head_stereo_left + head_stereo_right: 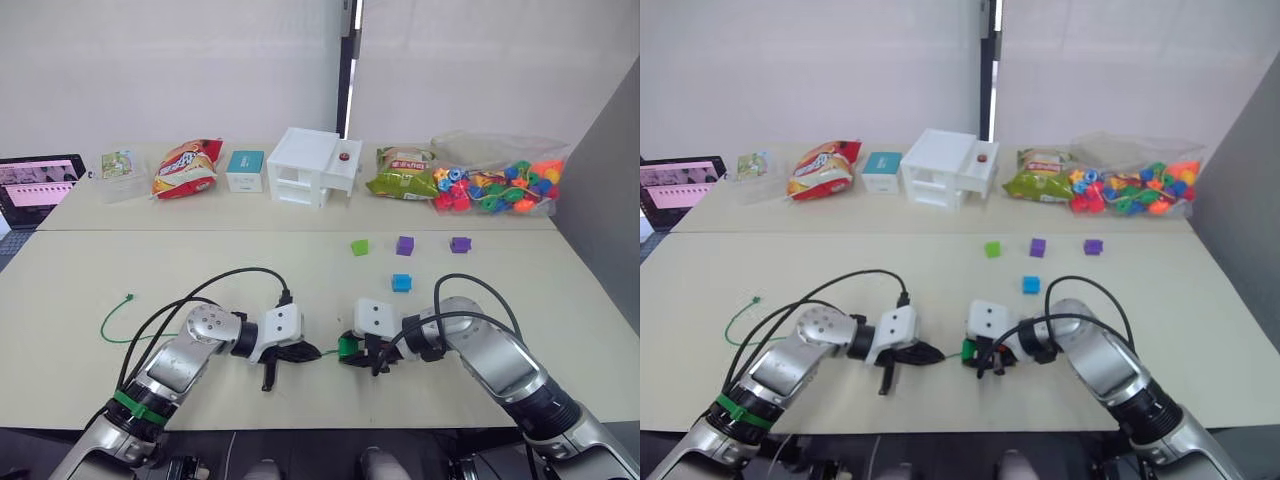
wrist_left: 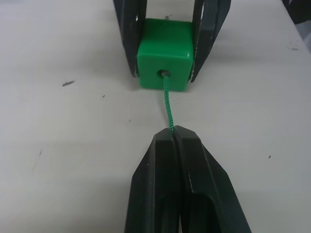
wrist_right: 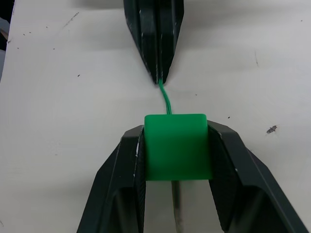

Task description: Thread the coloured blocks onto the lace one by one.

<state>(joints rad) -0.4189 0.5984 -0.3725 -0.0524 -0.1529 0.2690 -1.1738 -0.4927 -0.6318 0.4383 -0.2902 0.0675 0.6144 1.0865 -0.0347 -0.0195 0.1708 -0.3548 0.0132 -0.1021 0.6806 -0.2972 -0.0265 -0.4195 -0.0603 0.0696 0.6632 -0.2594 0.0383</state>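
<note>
the dark green block [image 2: 164, 53] sits low over the table near its front edge, clamped on two opposite faces by the right gripper [image 1: 370, 355], its hole facing the other arm. the lace [image 2: 168, 104] already runs into that hole; in the right wrist view a pale stiff tip seems to poke out behind the block, though it is hard to be sure. the left gripper [image 1: 290, 355] has its fingers pressed together on the cord just beside the block, and the rest of the lace trails off across the table to a small knot [image 1: 130, 297] well to the left

the block looks like hard, light, smooth plastic, so it should keep its shape under a squeeze but could slip or twist if gripped off-centre; flat opposite faces, as now, are the place to hold it, keeping the hole free. the cord is thin and limp, so pushing it would likely buckle it: better to pinch it close to the block, or take the stiff tip once it is through and pull

still loose farther back on the table: a light green block [image 1: 359, 247], two purple blocks [image 1: 404, 245] [image 1: 460, 244] and a blue block [image 1: 401, 283]
</note>
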